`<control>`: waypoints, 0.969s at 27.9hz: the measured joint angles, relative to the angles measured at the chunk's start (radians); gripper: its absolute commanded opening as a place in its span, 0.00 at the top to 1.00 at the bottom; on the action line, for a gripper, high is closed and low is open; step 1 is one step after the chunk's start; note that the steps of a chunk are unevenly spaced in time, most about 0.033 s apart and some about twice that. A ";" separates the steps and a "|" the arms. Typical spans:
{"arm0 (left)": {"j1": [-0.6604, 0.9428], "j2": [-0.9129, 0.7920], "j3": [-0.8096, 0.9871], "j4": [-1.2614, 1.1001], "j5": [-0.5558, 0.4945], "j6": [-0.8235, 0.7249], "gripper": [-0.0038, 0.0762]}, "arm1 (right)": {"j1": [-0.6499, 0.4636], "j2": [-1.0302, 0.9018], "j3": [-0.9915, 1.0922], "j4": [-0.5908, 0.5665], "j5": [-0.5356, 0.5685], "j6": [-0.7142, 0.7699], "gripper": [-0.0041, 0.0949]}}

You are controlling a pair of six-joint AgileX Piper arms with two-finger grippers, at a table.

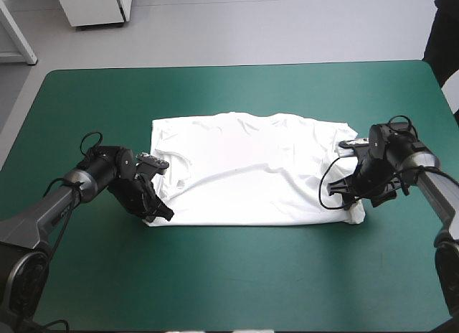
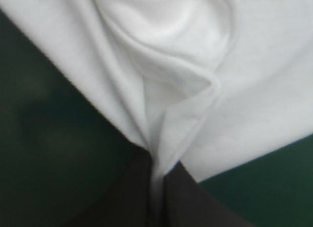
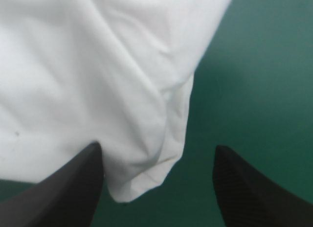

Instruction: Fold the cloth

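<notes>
High view: the table [image 1: 229,275], teal-green covered, carries the T-shirt [image 1: 251,171] spread flat at its centre. The left gripper [image 1: 162,212] is clamped on the T-shirt's near-left corner. The right gripper [image 1: 351,202] stands at the near-right corner, fingers apart, fabric corner between them.

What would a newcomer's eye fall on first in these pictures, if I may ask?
The white T-shirt lies spread as a wide band across the middle of the teal-green table. At its near left corner the left gripper has its jaws shut on a pinch of cloth, which puckers into folds ahead of them. At the near right corner the right gripper stands with jaws open, the corner between them.
</notes>
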 measured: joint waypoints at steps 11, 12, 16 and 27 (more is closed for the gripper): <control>0.000 0.003 0.000 0.000 0.004 0.000 0.98 | -0.004 0.108 -0.012 0.023 -0.003 -0.013 0.46; 0.000 0.003 0.000 0.000 0.005 0.000 0.98 | -0.004 0.109 -0.012 0.025 -0.001 -0.013 0.52; 0.000 0.003 0.000 0.000 0.004 0.000 0.98 | -0.004 0.115 -0.017 0.037 0.003 -0.025 0.83; -0.001 -0.023 -0.016 0.003 0.040 0.000 0.98 | -0.008 0.100 -0.014 0.070 0.027 -0.047 0.97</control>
